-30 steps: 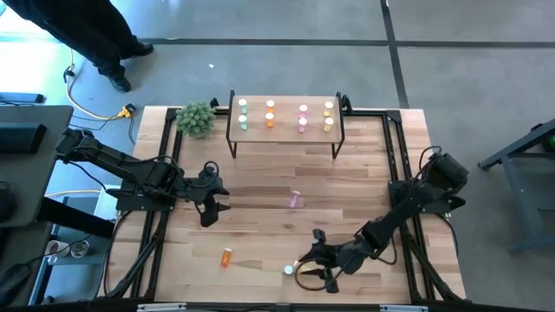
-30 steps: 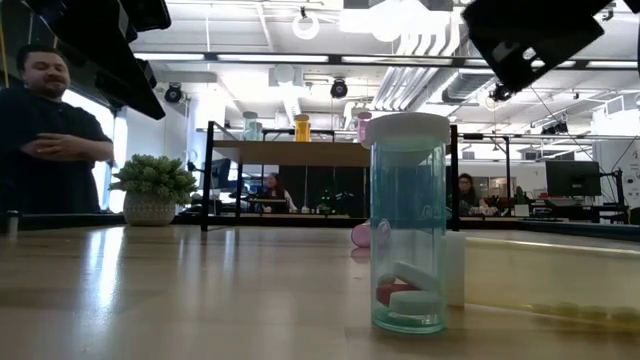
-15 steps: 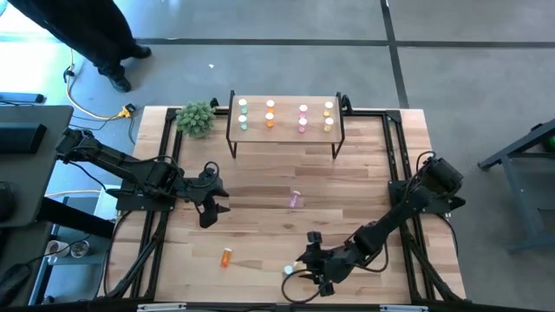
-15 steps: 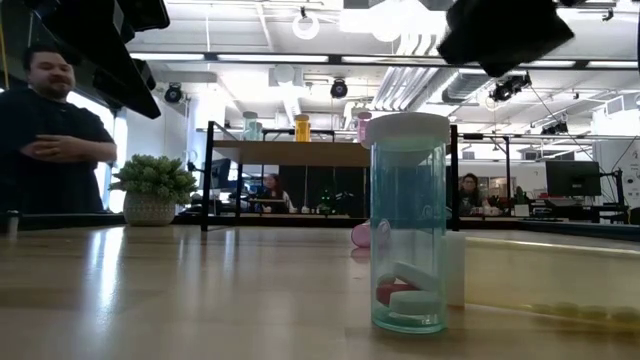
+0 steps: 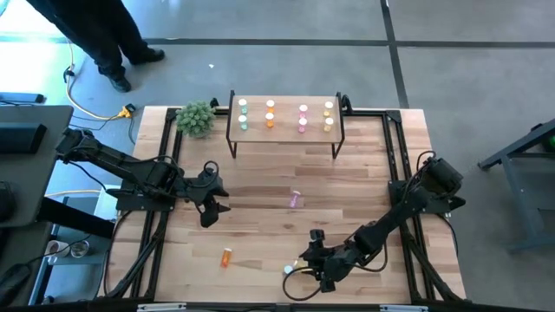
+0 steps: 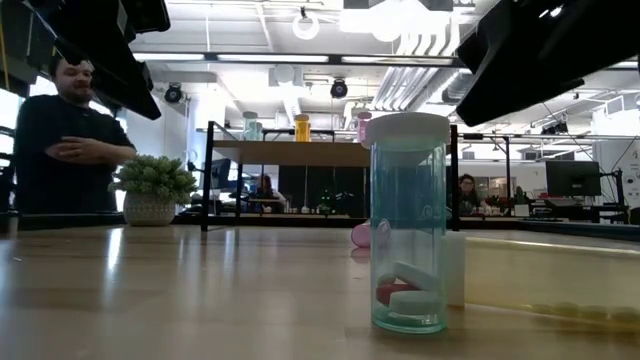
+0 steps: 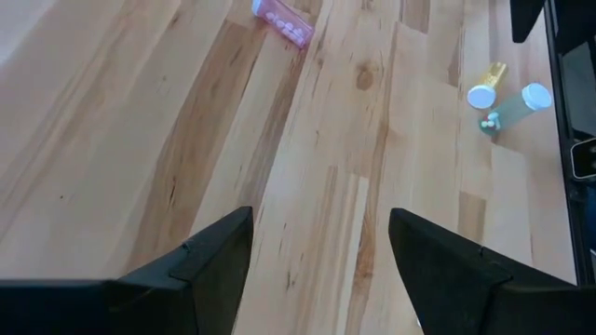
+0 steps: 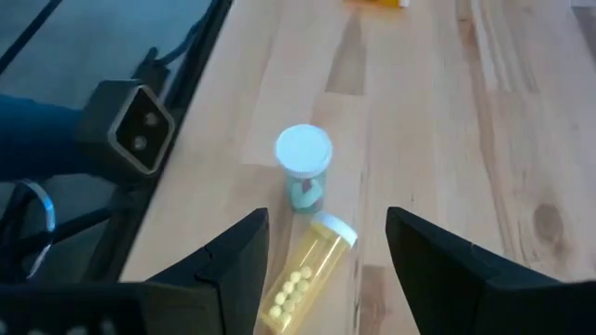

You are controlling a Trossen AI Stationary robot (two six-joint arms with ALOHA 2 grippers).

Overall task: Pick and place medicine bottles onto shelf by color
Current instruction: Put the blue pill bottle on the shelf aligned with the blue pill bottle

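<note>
The shelf (image 5: 286,121) stands at the table's far side, with green, orange, pink and yellow medicine bottles upright on it. An orange bottle (image 5: 226,256) and a pink bottle (image 5: 296,199) lie on their sides on the table. By the near edge a green bottle (image 8: 303,172) stands upright, and a yellow bottle (image 8: 300,272) lies on its side just beside it. My right gripper (image 8: 326,265) hovers open over the yellow bottle, which shows between its fingers. My left gripper (image 7: 321,251) waits open over the table's left part, with nothing between its fingers.
A green plant (image 5: 196,118) stands at the far left corner beside the shelf. Black frame rails (image 5: 165,173) run along the table's sides. A small camera (image 8: 130,130) sits at the near edge by the green bottle. A person (image 6: 70,140) stands beyond the far left corner.
My right gripper has tipped further over the yellow and green bottles by the near edge, staying over the same spot. The bottles have kept still. The person beyond the table has shifted a little.
</note>
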